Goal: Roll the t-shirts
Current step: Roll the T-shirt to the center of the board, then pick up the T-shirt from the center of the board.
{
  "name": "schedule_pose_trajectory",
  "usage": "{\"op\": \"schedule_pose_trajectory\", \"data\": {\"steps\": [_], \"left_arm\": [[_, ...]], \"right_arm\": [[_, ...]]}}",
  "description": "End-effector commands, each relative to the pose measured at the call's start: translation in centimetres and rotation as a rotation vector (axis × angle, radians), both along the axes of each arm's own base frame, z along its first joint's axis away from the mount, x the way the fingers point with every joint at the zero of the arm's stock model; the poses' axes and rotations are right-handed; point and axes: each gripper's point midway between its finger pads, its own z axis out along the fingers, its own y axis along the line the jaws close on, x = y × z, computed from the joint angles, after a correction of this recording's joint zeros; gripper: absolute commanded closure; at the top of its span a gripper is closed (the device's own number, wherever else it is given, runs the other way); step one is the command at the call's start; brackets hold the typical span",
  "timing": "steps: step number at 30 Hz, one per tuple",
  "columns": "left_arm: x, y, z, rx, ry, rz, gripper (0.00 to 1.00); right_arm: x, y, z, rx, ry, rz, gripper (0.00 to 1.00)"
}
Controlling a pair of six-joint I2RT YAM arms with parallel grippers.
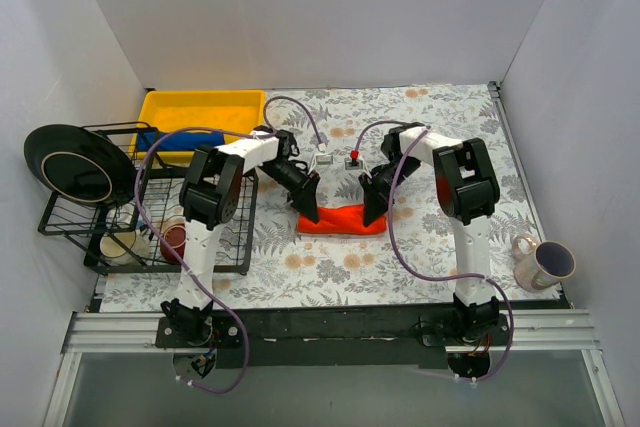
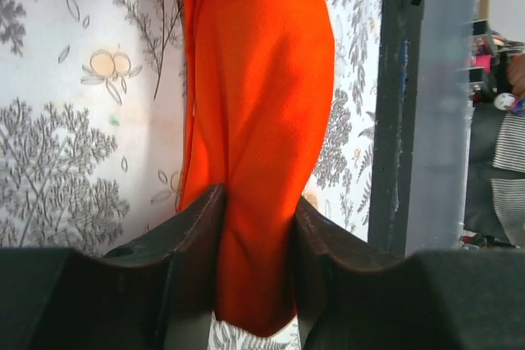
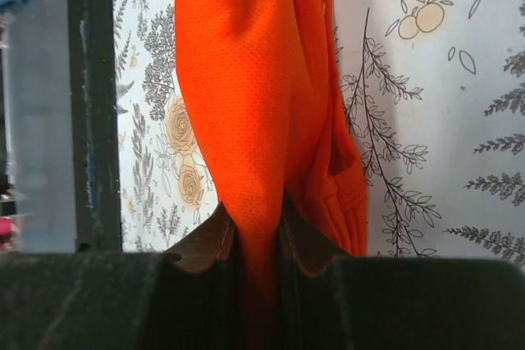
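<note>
The orange-red t-shirt (image 1: 341,219) lies as a narrow, bunched roll on the floral table top, between my two grippers. My left gripper (image 1: 309,213) is opening at its left end; in the left wrist view the cloth (image 2: 258,120) runs up from between the fingers (image 2: 197,219). My right gripper (image 1: 373,213) is shut on its right end; in the right wrist view the cloth (image 3: 246,96) is pinched between the fingers (image 3: 215,239). A royal blue t-shirt (image 1: 160,137) shows partly in the yellow bin.
A yellow bin (image 1: 205,107) stands at the back left. A black wire rack (image 1: 140,217) on the left holds a black plate (image 1: 68,162), cups and a red bowl (image 1: 175,242). A mug (image 1: 545,265) stands at the right. My wrist cameras are behind the shirt.
</note>
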Motion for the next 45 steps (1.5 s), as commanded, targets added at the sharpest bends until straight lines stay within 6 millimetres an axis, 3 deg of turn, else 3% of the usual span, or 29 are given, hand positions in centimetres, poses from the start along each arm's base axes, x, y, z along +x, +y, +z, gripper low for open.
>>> {"op": "schedule_pose_trajectory", "data": {"steps": [1,6,7,10,11,13,14,15,16,17,19,25,28,34,37,45], "left_arm": [[3.0,2.7,1.7,0.102,-0.250,0.074,0.62],[5.4,2.6,4.4,0.089,-0.452,0.149,0.54],[5.8,2.5,6.4,0.058,-0.524,0.159,0.52],[6.6,1.1,9.7,-0.002,-0.702,0.168,0.49],[6.1,-0.4,10.8,-0.034,-0.768,0.138,0.48],[4.5,-1.6,10.8,-0.052,-0.851,0.074,0.48],[3.0,-3.3,12.2,-0.110,-0.921,0.028,0.48],[2.1,-4.0,12.2,-0.135,-0.961,-0.018,0.47],[0.0,-4.9,11.0,-0.150,-0.956,-0.070,0.47],[0.0,-5.8,11.6,-0.186,-1.011,-0.075,0.47],[-1.5,-6.8,10.0,-0.196,-1.029,-0.109,0.47],[-3.0,-9.6,7.8,-0.235,-1.105,-0.157,0.46],[-3.6,-10.1,5.9,-0.207,-1.160,-0.182,0.46],[-2.7,-9.9,2.5,-0.131,-1.280,-0.199,0.43],[-2.2,-9.0,-0.5,-0.036,-1.315,-0.227,0.36],[0.2,-8.1,-0.6,0.068,-1.388,-0.165,0.36]], "right_arm": [[0.0,-3.3,-2.3,-0.182,0.078,0.005,0.89],[0.9,-2.8,-2.6,-0.185,0.085,-0.018,0.89],[0.9,-2.8,-2.7,-0.189,0.092,-0.022,0.89],[1.4,-2.5,-2.9,-0.194,0.102,-0.035,0.89],[1.8,-2.3,-2.9,-0.192,0.096,-0.040,0.89],[1.8,-2.3,-3.3,-0.203,0.116,-0.046,0.90],[2.0,-2.2,-3.4,-0.205,0.114,-0.047,0.90],[2.0,-2.2,-3.8,-0.210,0.122,-0.048,0.90],[2.0,-2.2,-3.9,-0.218,0.129,-0.051,0.90],[2.1,-2.2,-4.1,-0.221,0.134,-0.054,0.90],[2.2,-2.0,-4.3,-0.225,0.151,-0.064,0.90],[2.8,-1.6,-4.4,-0.211,0.150,-0.078,0.91],[3.1,-1.3,-4.3,-0.201,0.143,-0.083,0.91],[2.8,-1.2,-4.1,-0.186,0.160,-0.085,0.91],[2.4,-1.2,-4.3,-0.180,0.178,-0.086,0.91],[1.8,-1.2,-4.9,-0.177,0.208,-0.085,0.91]]}}
